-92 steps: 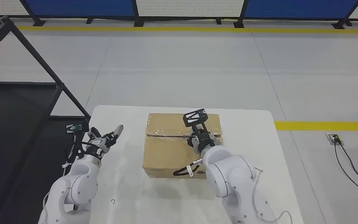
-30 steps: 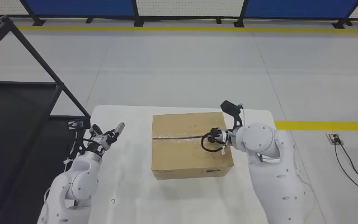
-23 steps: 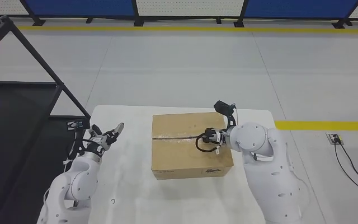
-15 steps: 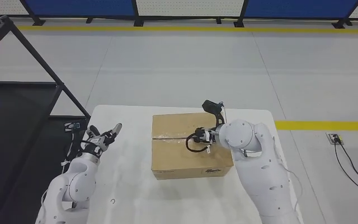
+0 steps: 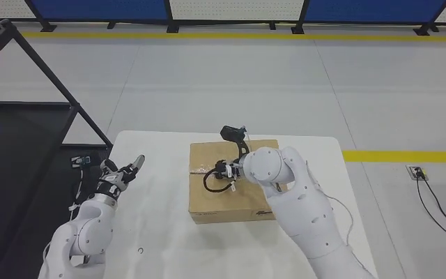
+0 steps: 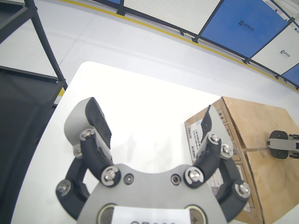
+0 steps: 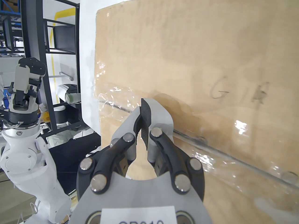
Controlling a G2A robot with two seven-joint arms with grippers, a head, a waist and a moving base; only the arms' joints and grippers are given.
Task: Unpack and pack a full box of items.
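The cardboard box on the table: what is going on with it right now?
The right pincer, shut, has its tips at the taped seam on top of the closed cardboard box. The left pincer is open and holds nothing, above the white table beside the box. Nothing is unpacked yet.

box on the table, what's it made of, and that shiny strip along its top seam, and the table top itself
Box: brown cardboard, matt, with handwritten marks taken up by the surface.
Strip: probably clear plastic packing tape, glossy; it wrinkles and throws glints over the seam.
Table top: white, smooth, with a faint sheen; it could be laminate or painted board, and the look does not settle which.
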